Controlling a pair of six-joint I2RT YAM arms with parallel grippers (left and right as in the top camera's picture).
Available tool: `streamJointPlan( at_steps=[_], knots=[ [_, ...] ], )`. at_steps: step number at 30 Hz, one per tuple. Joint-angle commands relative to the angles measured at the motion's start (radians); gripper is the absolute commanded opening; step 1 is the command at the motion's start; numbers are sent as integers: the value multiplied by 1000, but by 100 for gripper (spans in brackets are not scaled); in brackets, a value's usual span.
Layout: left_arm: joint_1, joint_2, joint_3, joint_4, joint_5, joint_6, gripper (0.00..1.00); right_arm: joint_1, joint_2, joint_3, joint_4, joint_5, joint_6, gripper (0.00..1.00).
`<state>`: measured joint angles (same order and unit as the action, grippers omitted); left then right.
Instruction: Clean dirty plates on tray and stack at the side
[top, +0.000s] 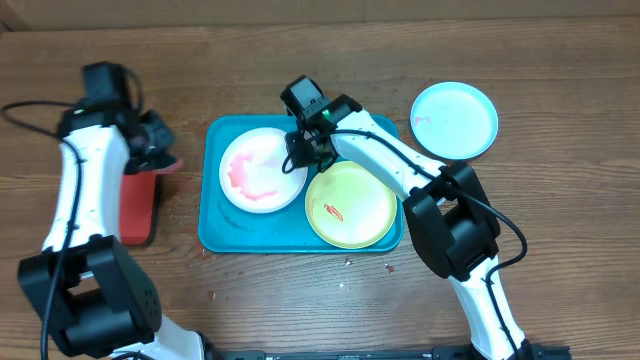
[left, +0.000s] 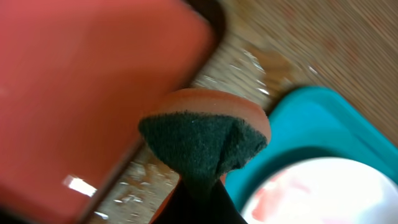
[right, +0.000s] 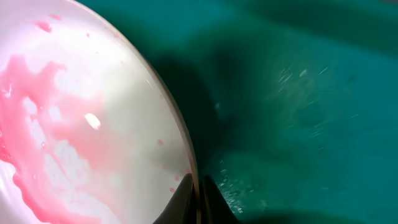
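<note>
A white plate (top: 262, 170) smeared with pink lies in the left half of the teal tray (top: 215, 235). My right gripper (top: 305, 150) is shut on that plate's right rim; in the right wrist view its fingers (right: 214, 196) pinch the rim of the white plate (right: 74, 124) above the tray floor (right: 298, 93). A yellow-green plate (top: 352, 205) with a small red smear fills the tray's right half. The light blue plate (top: 455, 120) rests on the table at the upper right. My left gripper (top: 163, 152) is shut on a sponge (left: 205, 134), orange with a dark green scouring face, between the red tray and the teal tray.
A smaller red tray (top: 137, 205) lies left of the teal tray, below my left gripper. Wet specks and crumbs dot the wood between the two trays (left: 149, 180) and in front of the teal tray (top: 345, 265). The right arm reaches across the tray's right edge.
</note>
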<state>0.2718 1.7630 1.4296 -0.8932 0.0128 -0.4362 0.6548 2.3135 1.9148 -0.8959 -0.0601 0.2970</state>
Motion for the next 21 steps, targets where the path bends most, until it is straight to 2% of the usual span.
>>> streamJointPlan(
  at_steps=[1,4,10,15,21],
  knots=[
    [74,9,-1,-8,-16,-21,4,29,-39,81,-15,159,-45,4],
    [115,19,-8,-8,-16,-25,4,62,-70,117,-41,296,-90,4],
    [156,36,-8,-7,-17,-24,4,161,-118,154,-56,729,-175,4],
    [169,36,-8,11,-23,-24,4,258,-126,155,-6,1106,-308,4],
    [186,36,-8,56,-24,-13,4,346,-126,155,82,1300,-503,4]
  ],
)
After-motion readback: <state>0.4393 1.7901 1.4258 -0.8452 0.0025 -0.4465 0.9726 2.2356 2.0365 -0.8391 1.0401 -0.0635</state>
